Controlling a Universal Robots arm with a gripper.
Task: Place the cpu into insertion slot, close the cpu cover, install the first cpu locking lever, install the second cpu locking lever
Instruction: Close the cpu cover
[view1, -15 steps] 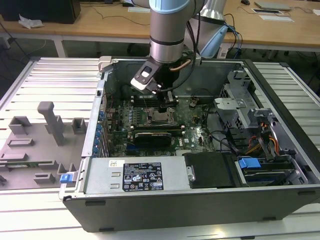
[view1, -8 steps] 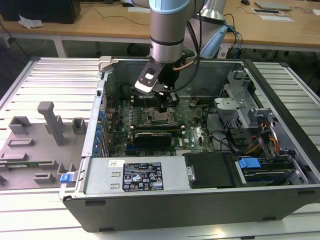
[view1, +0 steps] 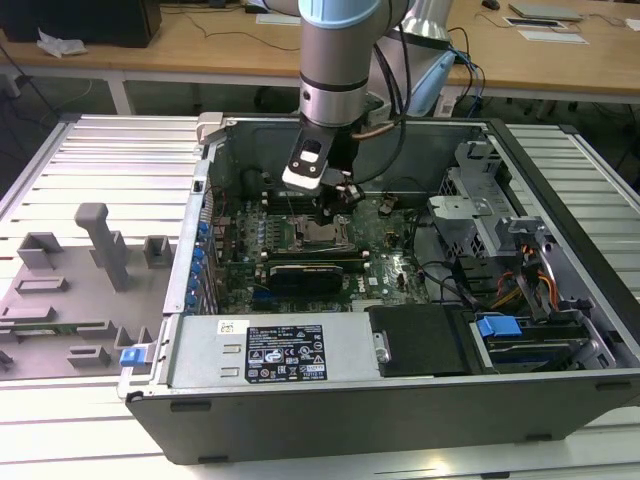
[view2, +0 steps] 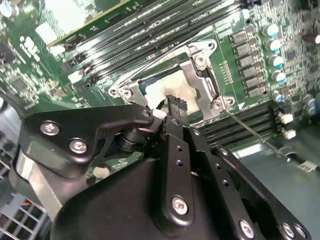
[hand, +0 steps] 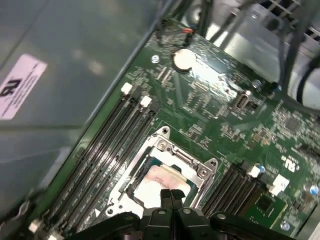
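cpu: pale silver, whitish smear | cpu cover: silvery | motherboard: green | jaws: black

the arm points straight down, its end effector pinched closed.

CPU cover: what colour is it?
The cpu cover is silvery metal, framing the pale cpu; best in the first wrist view.

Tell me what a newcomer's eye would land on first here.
First, the big grey arm reaching down into the open computer case in the middle of the exterior view. In both wrist views, the black pincer, fingertips together, sits just above the pale cpu, which lies framed by the silvery cpu cover on the green motherboard.
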